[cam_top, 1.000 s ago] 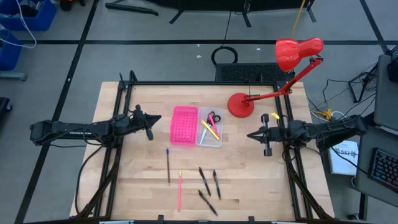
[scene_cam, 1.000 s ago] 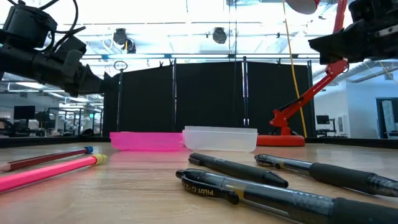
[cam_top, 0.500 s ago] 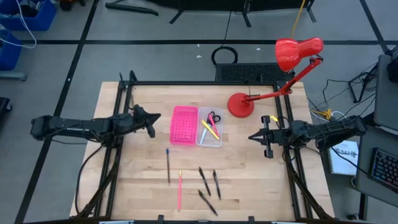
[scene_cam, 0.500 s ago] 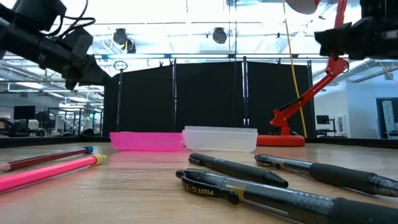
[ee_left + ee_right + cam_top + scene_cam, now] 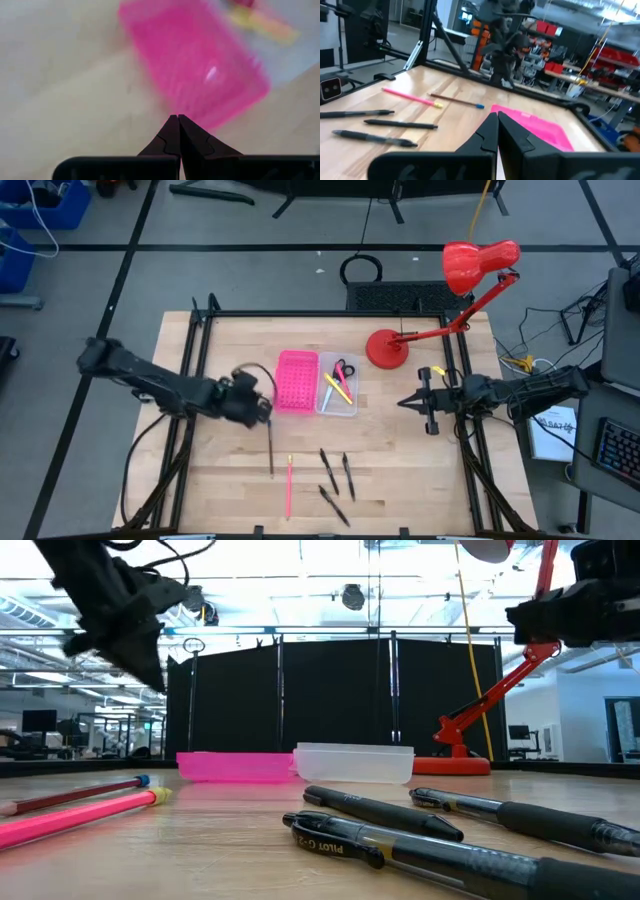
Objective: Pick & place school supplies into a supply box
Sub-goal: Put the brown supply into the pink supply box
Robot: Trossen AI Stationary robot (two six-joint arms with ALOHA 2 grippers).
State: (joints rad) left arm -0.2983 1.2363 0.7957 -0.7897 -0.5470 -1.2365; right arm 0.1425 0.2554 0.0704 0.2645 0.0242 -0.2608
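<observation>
The supply box (image 5: 338, 386), a translucent tray, stands at mid table and holds the black-handled scissors (image 5: 344, 368) and yellow and pink pens (image 5: 336, 388). It also shows in the low view (image 5: 355, 762). A thin dark pencil with a blue end (image 5: 270, 447), a pink pencil (image 5: 289, 485) and three black pens (image 5: 335, 480) lie flat on the wood nearer the front edge. My left gripper (image 5: 263, 409) is shut and empty, in the air just left of the pink rectangle, over the dark pencil's far end. My right gripper (image 5: 403, 401) is shut and empty, right of the box.
A bright pink perforated rectangle (image 5: 296, 380) lies against the box's left side and shows in the upper middle of the left wrist view (image 5: 195, 65). A red desk lamp's base (image 5: 385, 348) stands at the far right, its arm reaching over the table's right edge. Black frame rails run along the table's sides.
My left arm has swung from the table's left side toward the middle and the near edge, turning as it went. Its gripper now hangs beside the pink rectangle, over the dark pencil's far end. The supplies have not moved.
</observation>
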